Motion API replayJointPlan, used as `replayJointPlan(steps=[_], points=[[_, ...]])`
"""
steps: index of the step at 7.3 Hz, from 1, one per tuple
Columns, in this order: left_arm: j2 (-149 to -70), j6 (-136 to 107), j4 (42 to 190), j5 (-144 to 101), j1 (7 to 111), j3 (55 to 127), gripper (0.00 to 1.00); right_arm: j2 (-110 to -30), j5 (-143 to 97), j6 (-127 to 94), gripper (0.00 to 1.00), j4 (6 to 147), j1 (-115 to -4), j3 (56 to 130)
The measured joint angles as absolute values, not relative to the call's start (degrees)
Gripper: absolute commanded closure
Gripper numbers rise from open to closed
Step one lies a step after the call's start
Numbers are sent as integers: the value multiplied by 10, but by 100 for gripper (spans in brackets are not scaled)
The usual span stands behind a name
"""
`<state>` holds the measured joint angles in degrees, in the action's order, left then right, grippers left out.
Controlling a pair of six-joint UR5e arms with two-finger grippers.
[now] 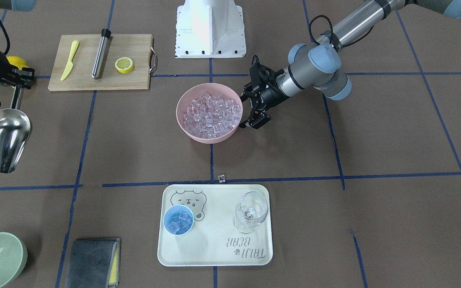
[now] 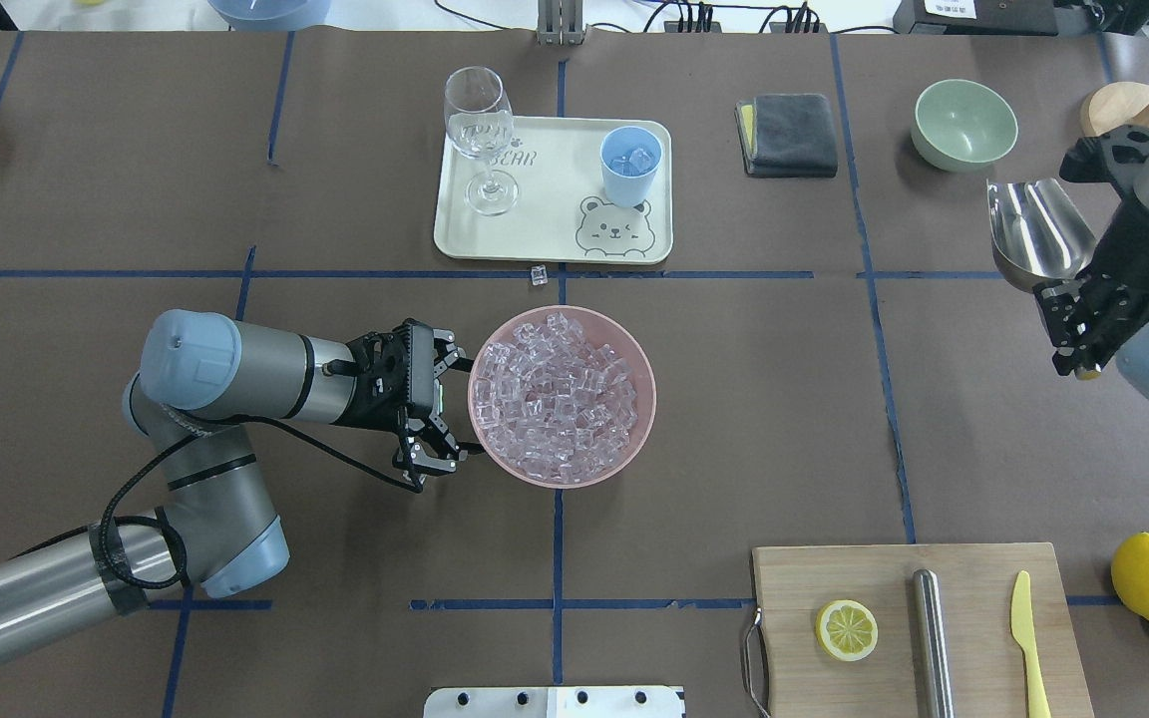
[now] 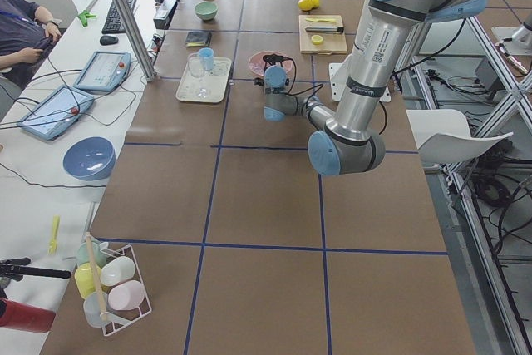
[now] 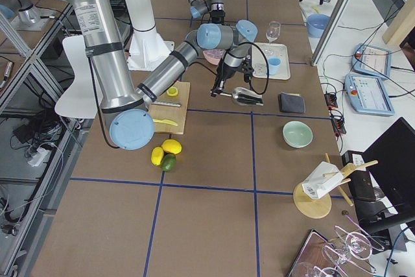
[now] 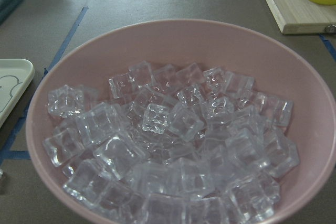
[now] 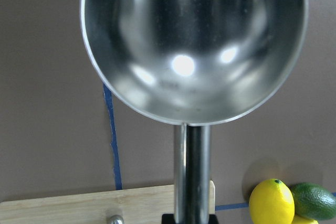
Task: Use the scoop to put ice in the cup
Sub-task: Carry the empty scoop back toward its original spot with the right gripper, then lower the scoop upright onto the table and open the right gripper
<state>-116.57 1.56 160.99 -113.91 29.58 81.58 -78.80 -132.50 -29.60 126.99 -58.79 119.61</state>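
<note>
**Overhead view, left to right.** My left gripper [image 2: 447,407], jaws apart, sits just beside the rim of the pink bowl [image 2: 650,399], seemingly to brace it while the ice [image 2: 555,394] is dug out. Beyond the bowl, on the tray [image 2: 545,204], the cup [image 2: 631,165] holds a few cubes. One stray cube [image 2: 538,276] lies beside the tray. At far right, my right gripper [image 1: 18,81] is clamped on the handle of the scoop [image 2: 1038,234]. The scoop is empty and raised well apart from the bowl, probably about to be put down.

Ice [image 2: 631,160] in cup [image 2: 627,187]; scoop [image 1: 6,138] empty, aloft.
</note>
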Motion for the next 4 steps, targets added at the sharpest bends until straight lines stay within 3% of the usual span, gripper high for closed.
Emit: replayJointPlan(steps=[4], points=[[-1166,16,1610,-1139,295,816,0,-904,-1311,-507,100,993,-471,1185]])
